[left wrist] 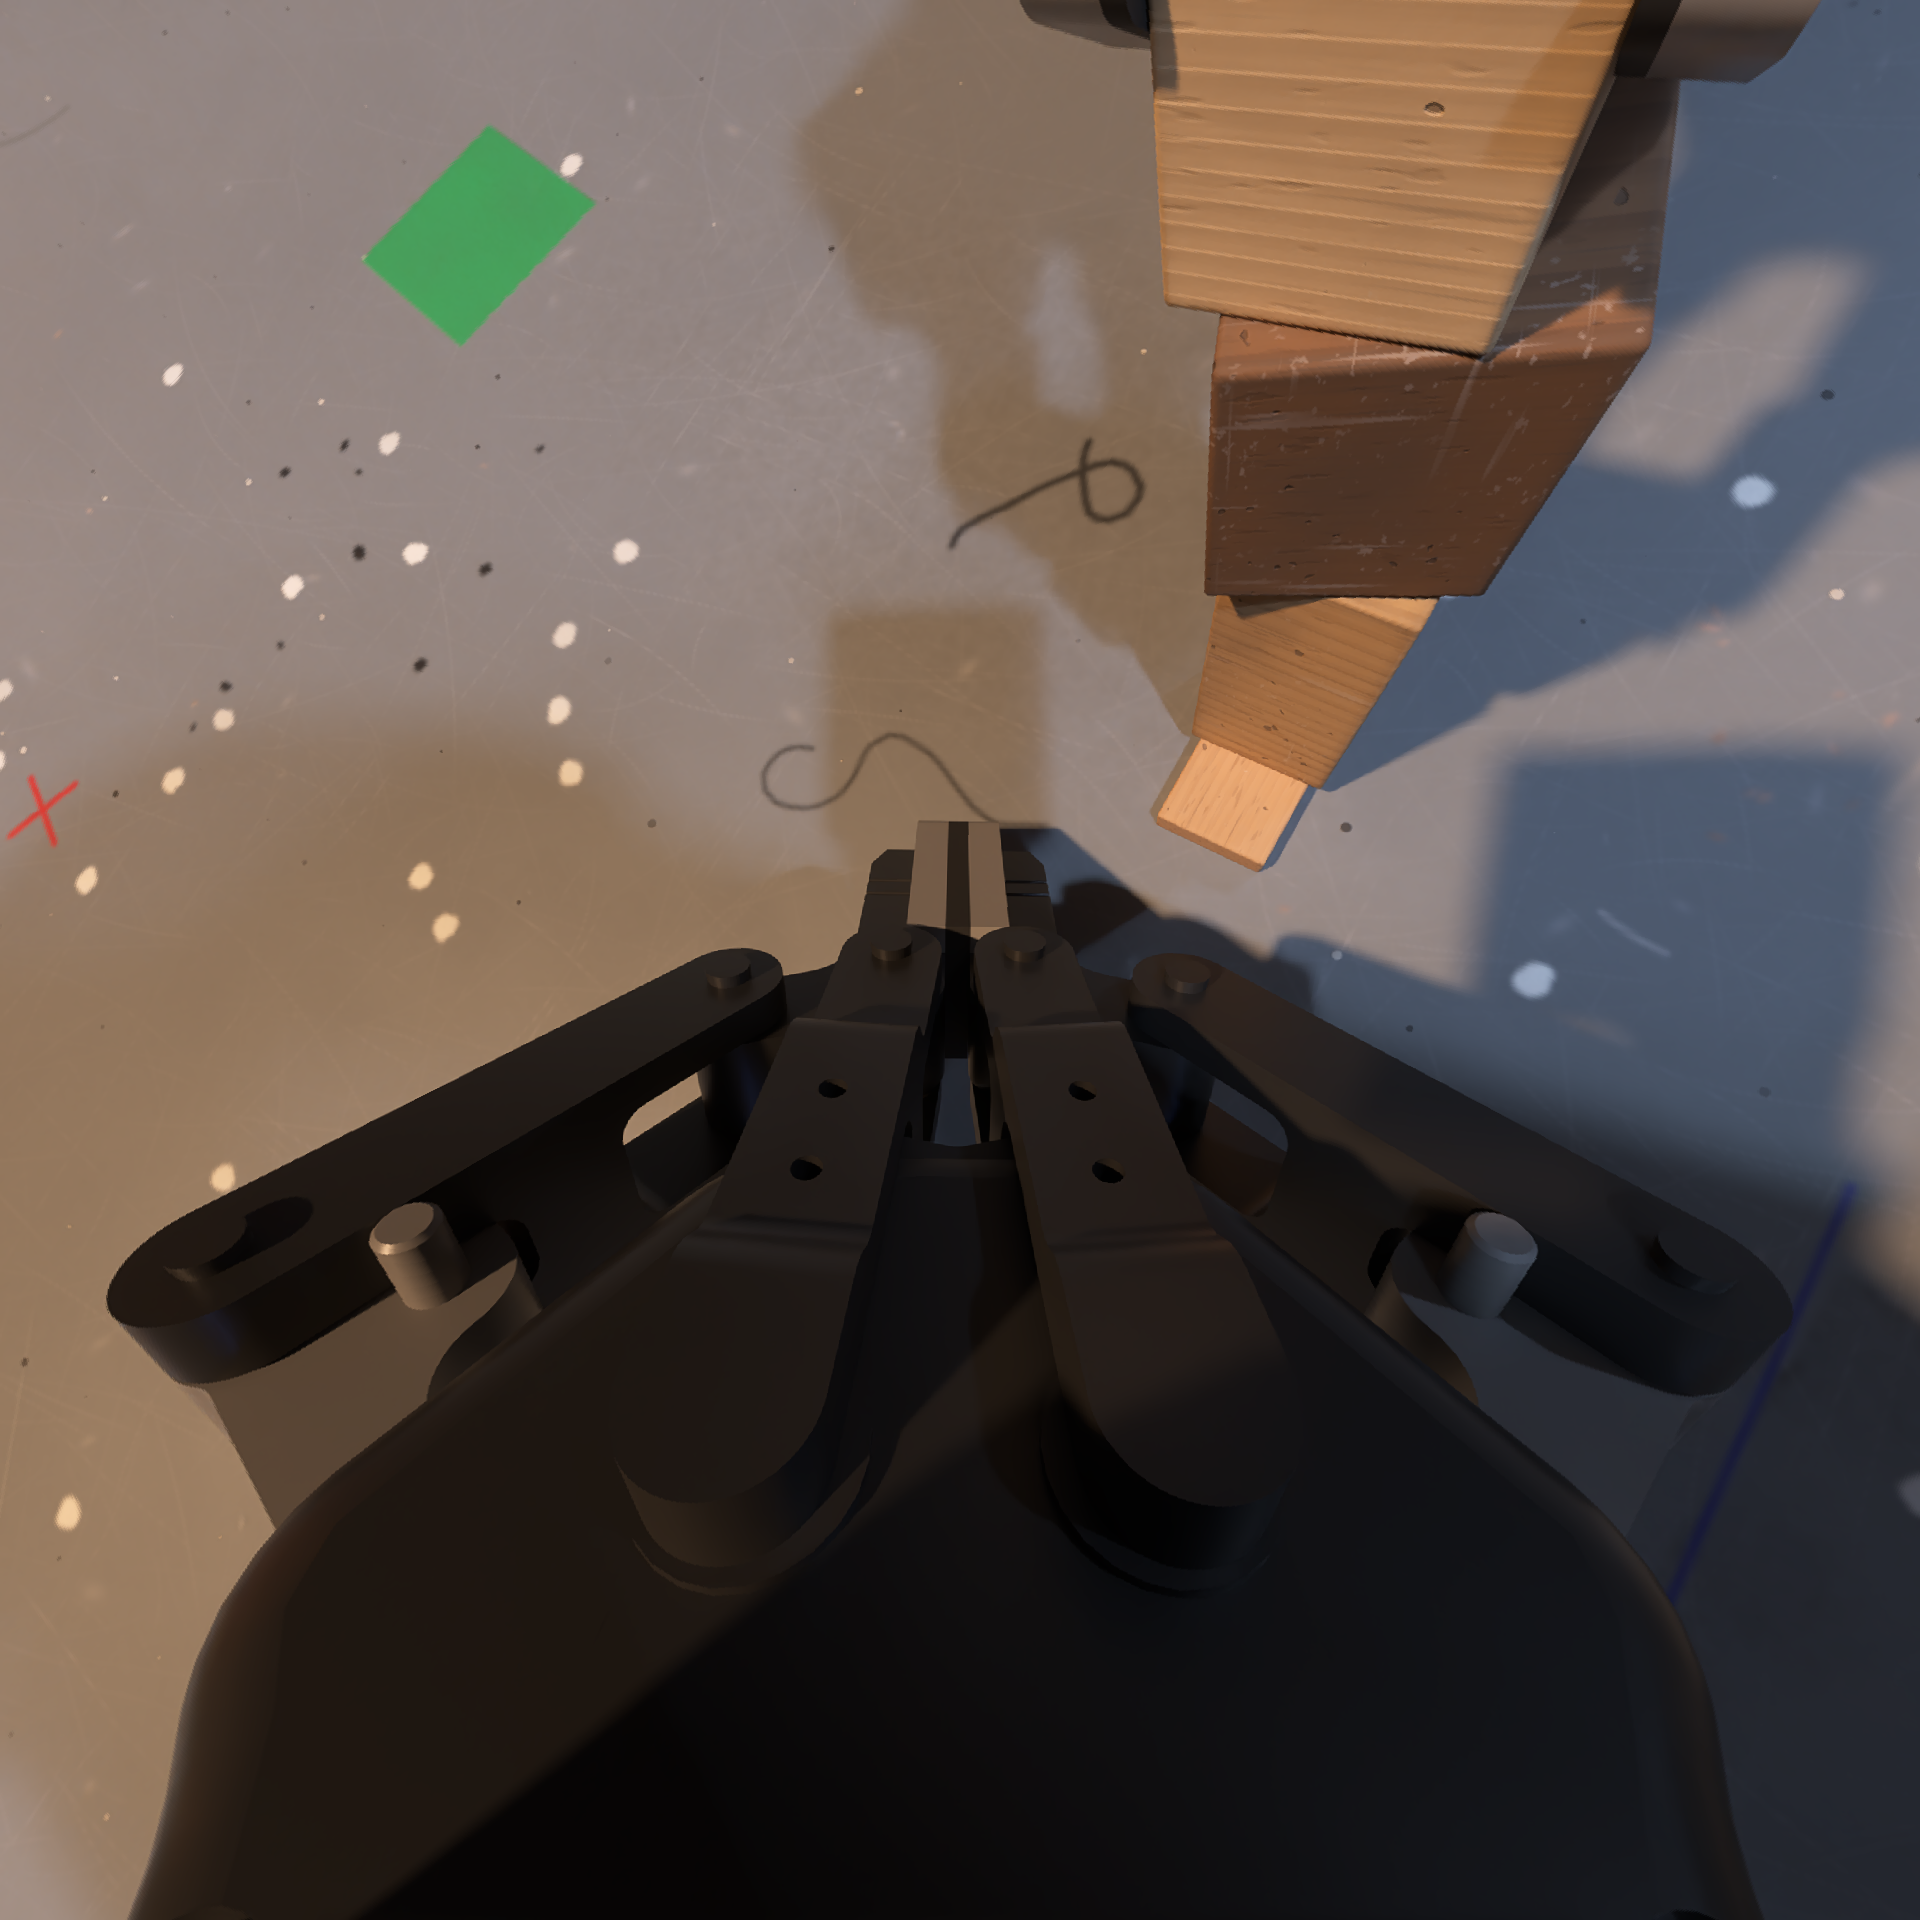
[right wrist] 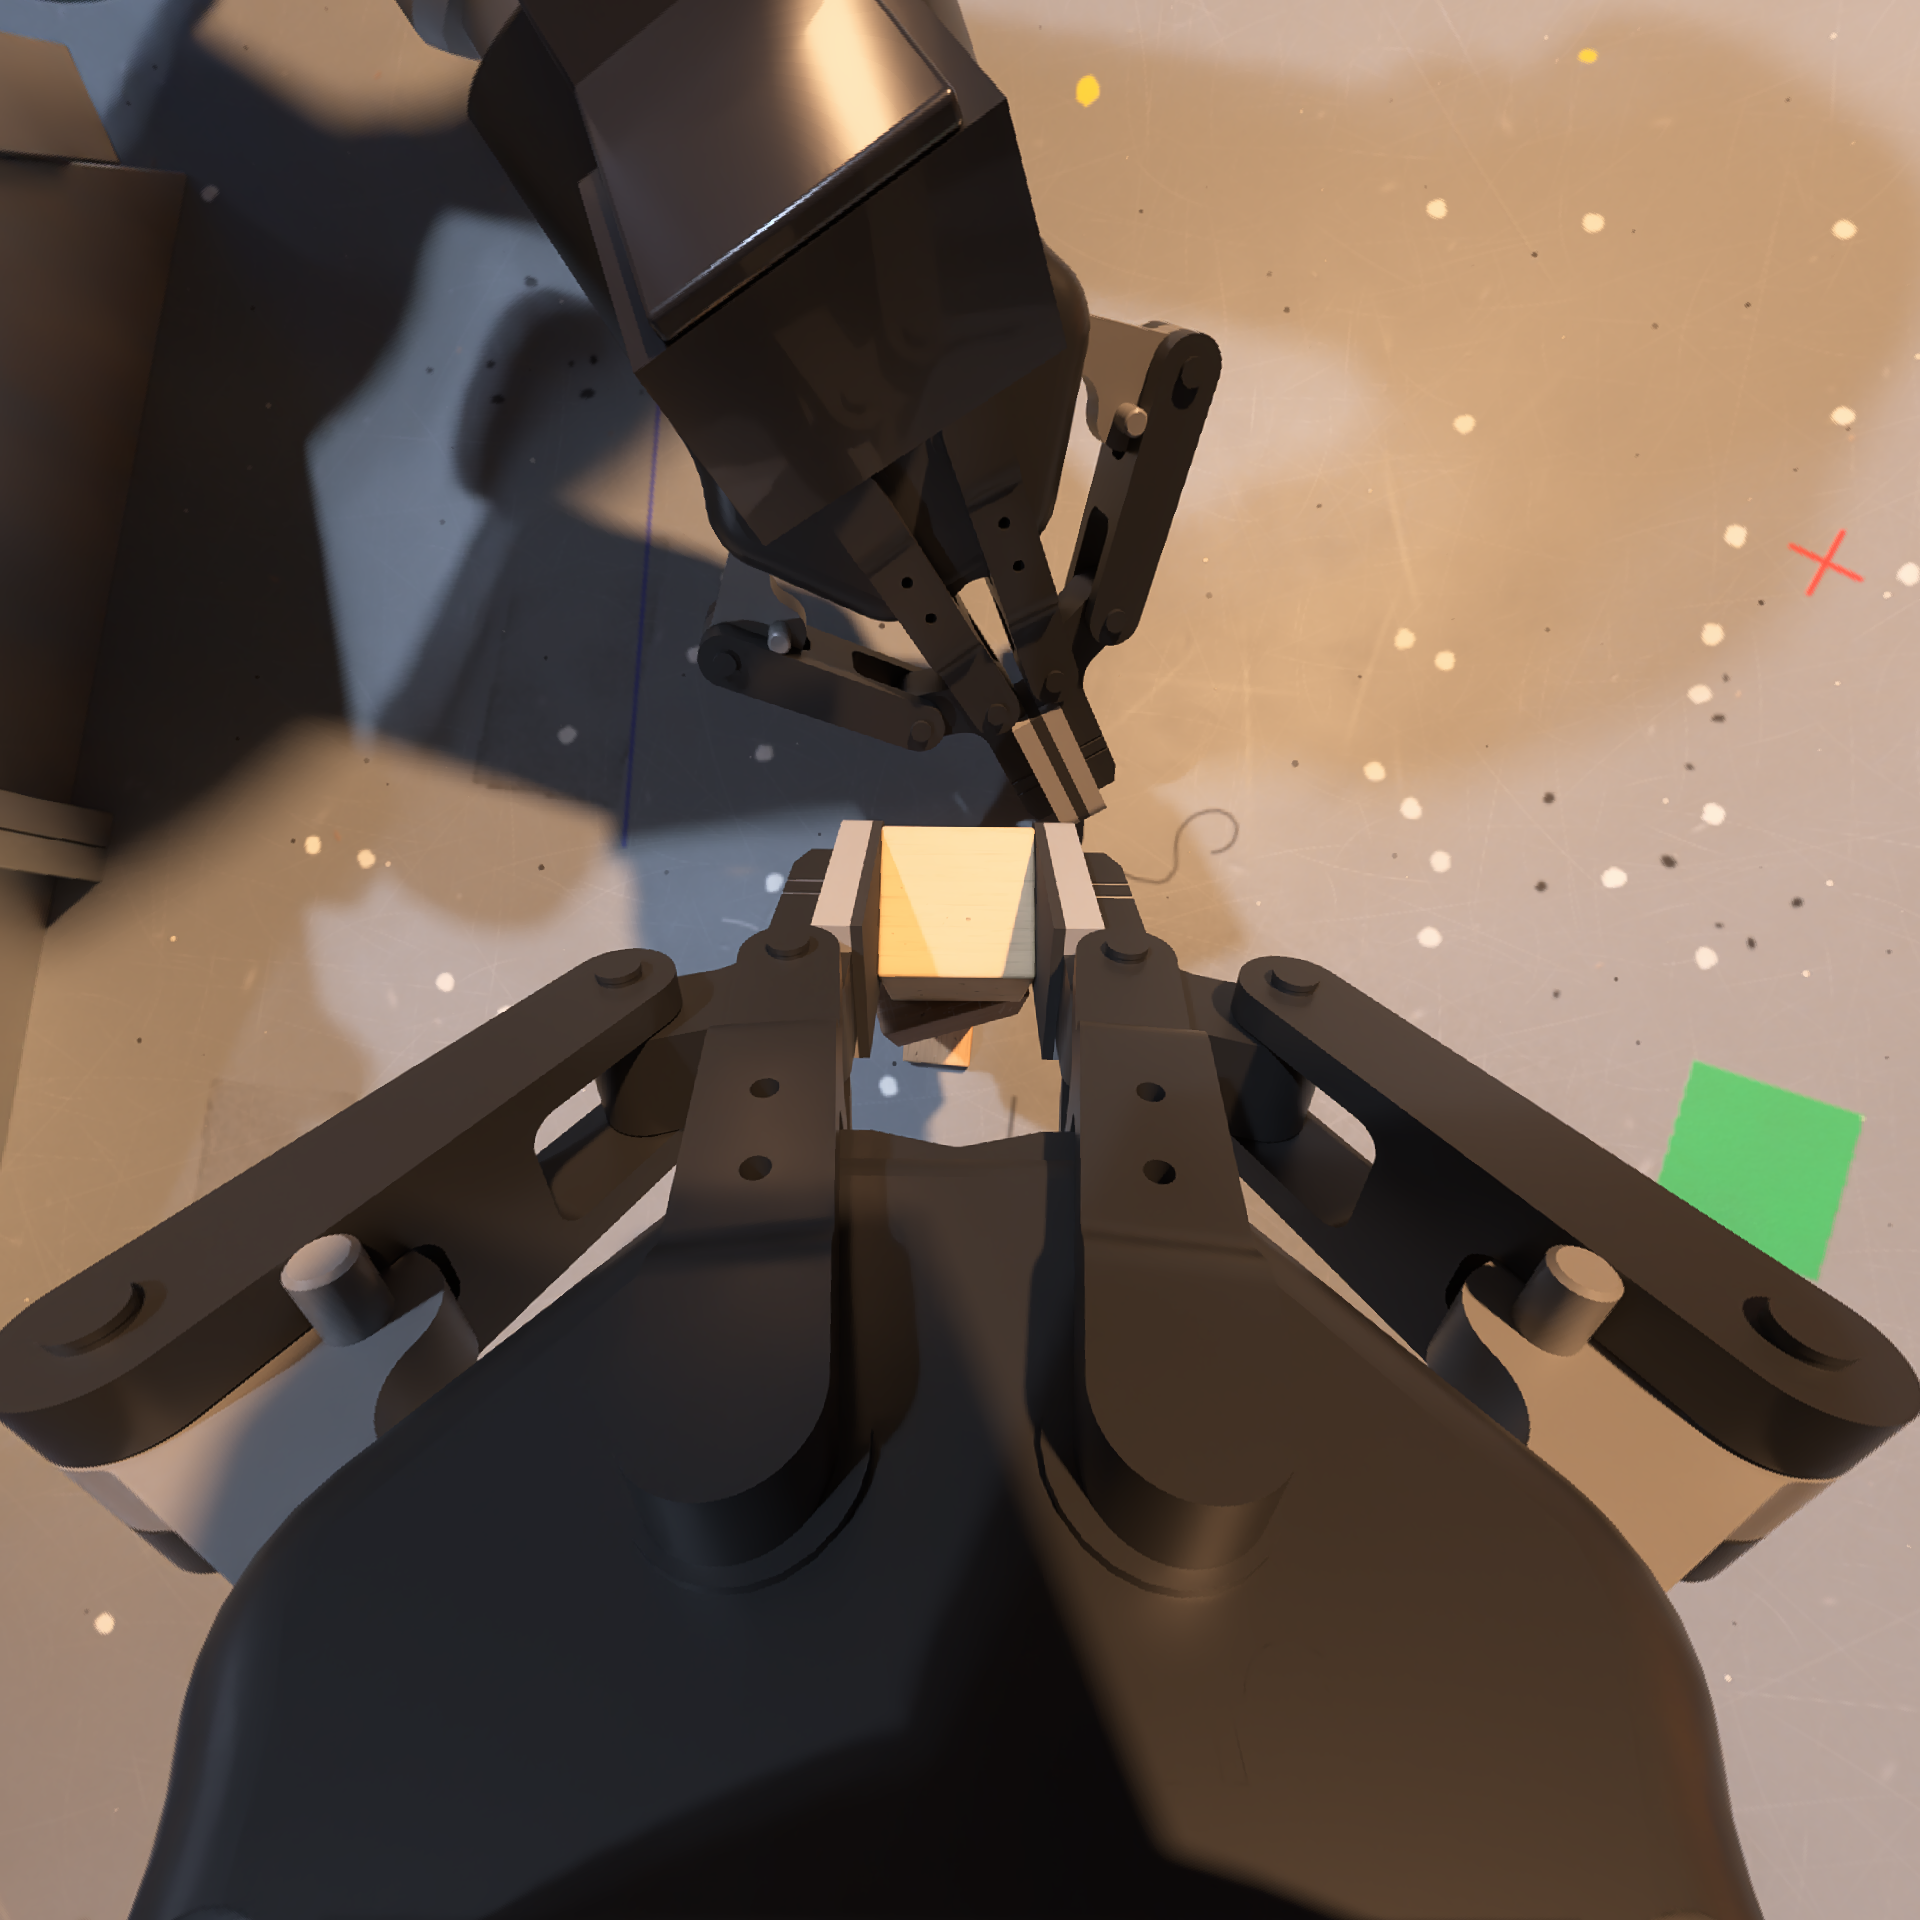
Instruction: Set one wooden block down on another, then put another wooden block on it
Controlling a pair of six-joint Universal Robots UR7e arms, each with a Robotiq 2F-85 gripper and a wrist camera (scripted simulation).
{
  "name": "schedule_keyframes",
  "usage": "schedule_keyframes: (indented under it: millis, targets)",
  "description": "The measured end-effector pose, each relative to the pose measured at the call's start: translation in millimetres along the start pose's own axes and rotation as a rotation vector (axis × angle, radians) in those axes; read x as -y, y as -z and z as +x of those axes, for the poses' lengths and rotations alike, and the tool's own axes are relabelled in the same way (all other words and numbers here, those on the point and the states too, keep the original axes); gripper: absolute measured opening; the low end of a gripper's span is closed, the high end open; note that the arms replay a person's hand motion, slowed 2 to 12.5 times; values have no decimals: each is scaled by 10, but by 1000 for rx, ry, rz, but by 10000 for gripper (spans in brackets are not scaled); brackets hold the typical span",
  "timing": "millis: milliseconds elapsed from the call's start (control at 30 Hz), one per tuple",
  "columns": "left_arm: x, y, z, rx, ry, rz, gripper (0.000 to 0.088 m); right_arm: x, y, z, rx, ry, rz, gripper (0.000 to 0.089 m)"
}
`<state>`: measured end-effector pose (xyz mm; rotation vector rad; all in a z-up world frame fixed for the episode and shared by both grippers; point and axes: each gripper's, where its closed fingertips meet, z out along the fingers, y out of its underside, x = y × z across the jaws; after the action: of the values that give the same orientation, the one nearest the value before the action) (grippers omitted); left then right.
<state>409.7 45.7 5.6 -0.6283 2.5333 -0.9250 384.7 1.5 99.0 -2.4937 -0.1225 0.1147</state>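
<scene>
Right hand (right wrist: 956, 904) grips the top pale block (right wrist: 956, 914) (stacked); left hand (left wrist: 958, 873) pinched together, empty.

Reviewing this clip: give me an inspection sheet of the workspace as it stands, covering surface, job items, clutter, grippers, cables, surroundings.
Surface: grey table, scuffed, paint-speckled, heavily shadowed.
Job's things: four-block stack; pale top block on dark brown block, on a pale third block, on a small bottom block, layers twisted out of line.
Clutter: green patch, red cross, black scribbles.
Grippers: right gripper clamped on the top block; left gripper shut, empty, beside the stack's base.
Cables: nothing seen.
Surroundings: dark arm base at the table edge.
</scene>
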Motion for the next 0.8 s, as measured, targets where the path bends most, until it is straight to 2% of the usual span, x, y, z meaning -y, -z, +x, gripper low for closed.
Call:
schedule_keyframes:
  millis: [800]
  targets:
    - [-1,0,-1,-1,2,0,0,-37,-19,26,-28,5,-19,248]
